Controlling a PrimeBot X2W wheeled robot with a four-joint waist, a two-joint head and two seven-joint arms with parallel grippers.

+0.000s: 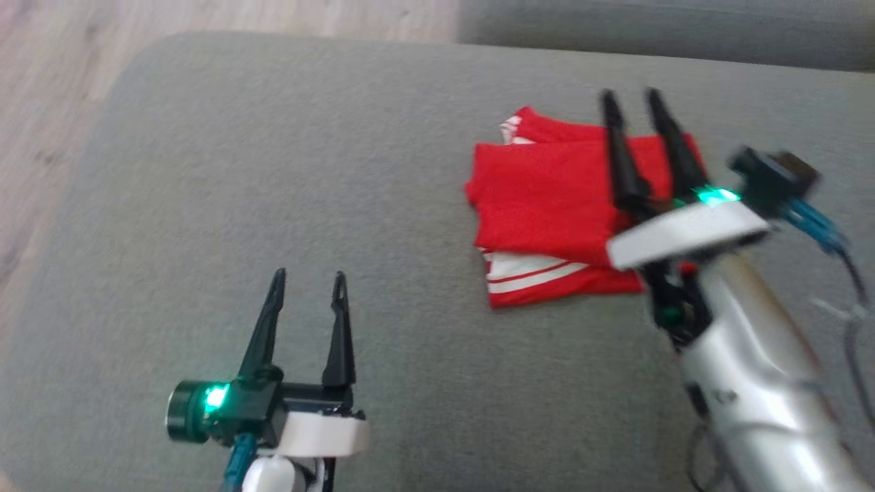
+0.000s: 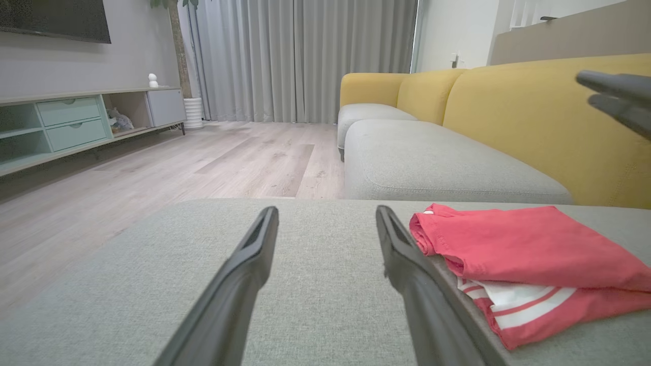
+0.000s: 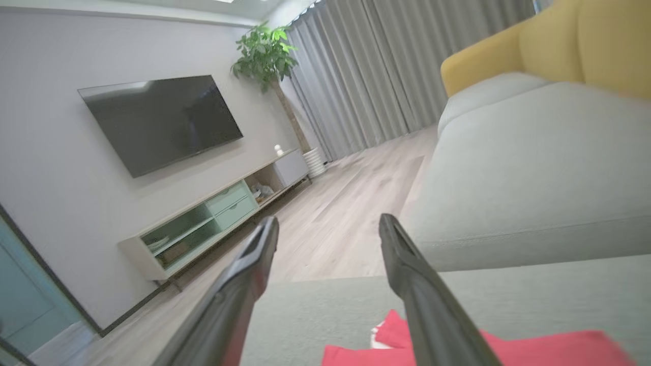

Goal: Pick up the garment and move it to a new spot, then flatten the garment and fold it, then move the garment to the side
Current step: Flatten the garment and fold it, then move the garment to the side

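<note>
The garment (image 1: 547, 198) is red with white stripes and lies folded on the grey cushion (image 1: 342, 171), right of centre. My right gripper (image 1: 632, 99) hovers over its right part, open, with nothing between the fingers. In the right wrist view the garment (image 3: 534, 351) shows below the open right gripper (image 3: 328, 223). My left gripper (image 1: 309, 279) is open at the lower left, well apart from the garment. In the left wrist view the garment (image 2: 519, 249) lies just right of the open left gripper (image 2: 325, 213).
Wooden floor (image 1: 48, 102) lies beyond the cushion's left edge. A yellow sofa (image 2: 534, 122) with grey seats stands behind the cushion. A TV cabinet (image 2: 76, 122) lines the far wall. Bare cushion stretches left of the garment.
</note>
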